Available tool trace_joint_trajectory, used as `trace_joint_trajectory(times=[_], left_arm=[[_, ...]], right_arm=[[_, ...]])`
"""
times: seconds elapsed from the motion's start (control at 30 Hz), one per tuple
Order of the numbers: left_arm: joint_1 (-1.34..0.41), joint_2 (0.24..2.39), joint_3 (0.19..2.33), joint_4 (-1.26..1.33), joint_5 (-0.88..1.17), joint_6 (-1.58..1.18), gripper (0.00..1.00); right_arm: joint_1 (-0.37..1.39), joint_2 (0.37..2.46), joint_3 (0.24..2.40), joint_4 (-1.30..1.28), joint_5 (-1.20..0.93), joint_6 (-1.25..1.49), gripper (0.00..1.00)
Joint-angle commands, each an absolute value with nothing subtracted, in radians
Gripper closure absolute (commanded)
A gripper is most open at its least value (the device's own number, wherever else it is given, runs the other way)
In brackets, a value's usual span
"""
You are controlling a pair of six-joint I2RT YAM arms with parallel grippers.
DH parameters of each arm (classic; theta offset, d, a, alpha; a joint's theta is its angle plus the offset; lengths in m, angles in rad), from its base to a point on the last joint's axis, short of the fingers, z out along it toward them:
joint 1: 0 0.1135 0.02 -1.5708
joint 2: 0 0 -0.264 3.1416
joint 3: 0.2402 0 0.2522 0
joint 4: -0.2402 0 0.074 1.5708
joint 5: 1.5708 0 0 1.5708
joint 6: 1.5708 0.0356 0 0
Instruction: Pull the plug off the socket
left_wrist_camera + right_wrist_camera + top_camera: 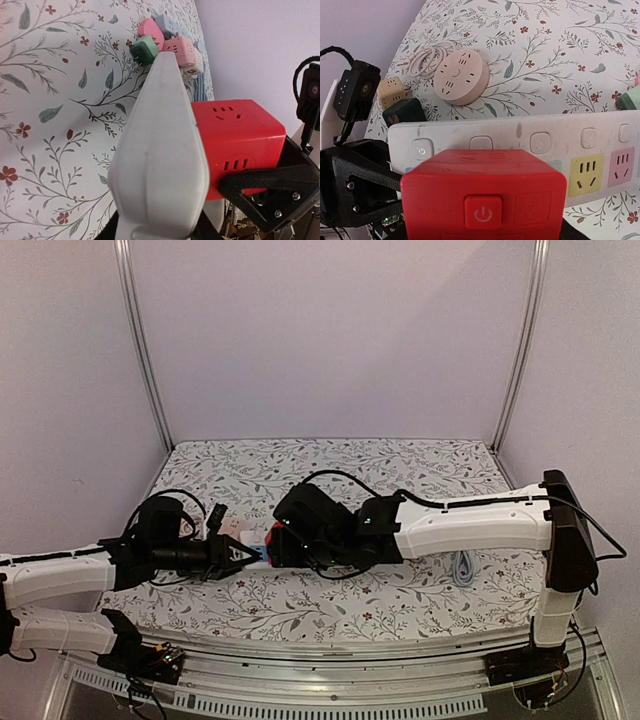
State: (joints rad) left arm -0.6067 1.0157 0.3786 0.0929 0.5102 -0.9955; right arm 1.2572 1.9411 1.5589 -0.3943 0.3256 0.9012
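The plug is a red cube [485,195] with a power button, sitting against the face of a white power strip [520,135], which is the socket. My right gripper [285,540] is shut on the red cube, and one of its black fingers [270,185] presses the cube's side. In the left wrist view the strip [160,165] fills the centre with the cube [235,135] to its right. My left gripper [238,558] is shut on the strip's end, its own fingertips hidden under the strip.
A round pink socket [458,75] and a coiled white cable [422,57] lie beyond the strip, with beige [390,92] and dark green [405,112] cubes beside them. Several pastel cubes [165,37] are piled together. A pale cable [463,567] lies under the right arm.
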Motion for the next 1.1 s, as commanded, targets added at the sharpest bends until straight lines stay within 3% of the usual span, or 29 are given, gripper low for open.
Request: trace_joint_trajectory(times=[0.0, 0.63, 1.07], left_arm=[[-0.609, 1.046, 0.358, -0.031, 0.422, -0.983, 1.0], [-0.609, 1.066, 0.357, -0.017, 0.428, -0.986, 1.0], [-0.599, 0.928, 0.391, -0.027, 0.482, -1.049, 1.0]], right_arm=[[1.24, 1.884, 1.548, -0.321, 0.325, 0.939, 0.6], [1.314, 1.968, 1.733, -0.466, 0.424, 0.807, 0.6], [1.295, 1.833, 1.652, -0.518, 0.608, 0.73, 0.59]])
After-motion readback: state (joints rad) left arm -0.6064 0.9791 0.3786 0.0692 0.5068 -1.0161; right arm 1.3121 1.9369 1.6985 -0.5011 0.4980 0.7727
